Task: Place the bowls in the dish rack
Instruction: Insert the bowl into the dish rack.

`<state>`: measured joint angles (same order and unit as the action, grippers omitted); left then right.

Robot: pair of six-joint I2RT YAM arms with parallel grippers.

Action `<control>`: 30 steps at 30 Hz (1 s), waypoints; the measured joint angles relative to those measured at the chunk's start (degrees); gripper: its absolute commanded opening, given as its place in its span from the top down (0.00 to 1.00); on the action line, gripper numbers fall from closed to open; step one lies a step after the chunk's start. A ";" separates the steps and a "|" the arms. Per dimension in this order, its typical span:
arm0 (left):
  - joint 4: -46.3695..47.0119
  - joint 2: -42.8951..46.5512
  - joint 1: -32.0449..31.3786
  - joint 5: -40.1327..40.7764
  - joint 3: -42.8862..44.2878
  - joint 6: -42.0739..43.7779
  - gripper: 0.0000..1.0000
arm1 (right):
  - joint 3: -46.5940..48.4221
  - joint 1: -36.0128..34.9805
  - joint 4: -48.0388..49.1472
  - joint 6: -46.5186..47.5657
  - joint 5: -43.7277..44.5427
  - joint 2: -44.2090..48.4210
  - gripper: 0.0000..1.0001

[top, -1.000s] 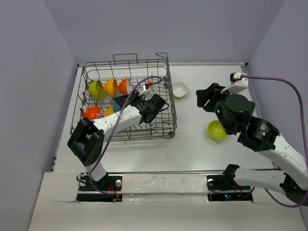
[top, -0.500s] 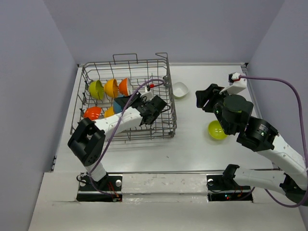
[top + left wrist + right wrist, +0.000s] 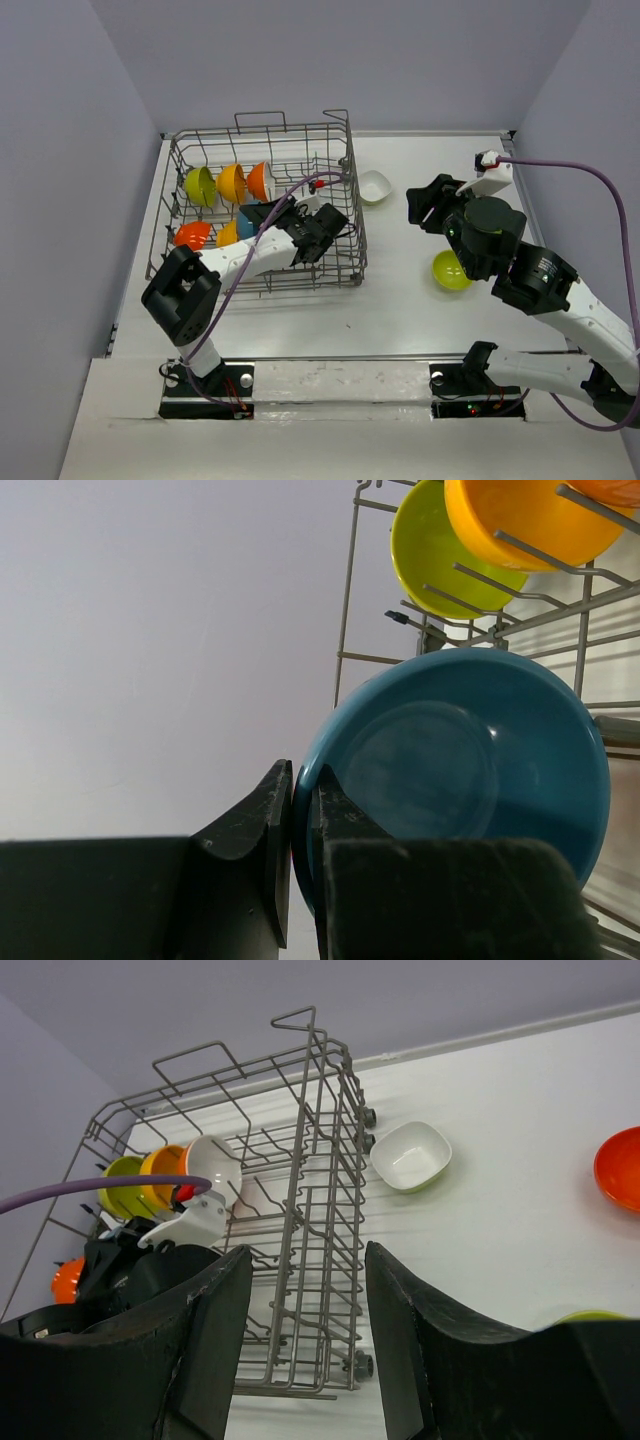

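A large rectangular grey wire dish rack point(image 3: 300, 276) stands on the left half of a white bench point(image 3: 400, 312), seen from above. The left arm reaches down into the rack, among the wires.

The left wrist view shows the left gripper point(image 3: 301, 780) clearly. Its jaws are narrow, pinched on the rim of a small glossy teal blue bowl point(image 3: 470, 780), which stands on edge inside the rack. Behind it, also on edge between the tines, are a lime green bowl point(image 3: 199, 185) and an orange-yellow bowl point(image 3: 231, 182).

The top view also shows a red-orange bowl point(image 3: 192, 235) in the rack's near-left corner. The right wrist view picks out the white inside of an orange bowl point(image 3: 218, 1165) in the far row beside the orange-yellow one.

The right gripper point(image 3: 305, 1250) hangs above the bench to the right of the rack, its jaws wide and holding nothing.

Three more bowls lie on the bench:
- A white bowl point(image 3: 374, 186) lies just outside the rack's far right corner.
- A second lime green bowl point(image 3: 448, 272) is partly covered by the right arm from above and shows only as a sliver in the right wrist view.
- A second red-orange bowl point(image 3: 620, 1168) shows at the right wrist view's edge, while from above the right arm hides it.
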<state>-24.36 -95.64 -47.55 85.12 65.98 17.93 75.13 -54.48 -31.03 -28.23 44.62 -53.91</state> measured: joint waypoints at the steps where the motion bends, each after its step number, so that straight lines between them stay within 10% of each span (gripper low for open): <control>1: 0.17 0.00 -0.02 0.00 -0.02 0.11 1.00 | 0.00 0.00 0.00 0.00 0.00 -0.02 0.45; 30: 2.75 -0.52 -3.06 0.55 -0.83 3.23 1.00 | -0.02 0.00 0.02 0.00 0.00 0.42 0.44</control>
<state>-21.61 -96.16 -50.61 85.67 65.14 21.17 75.11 -54.48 -31.00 -28.23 44.62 -53.49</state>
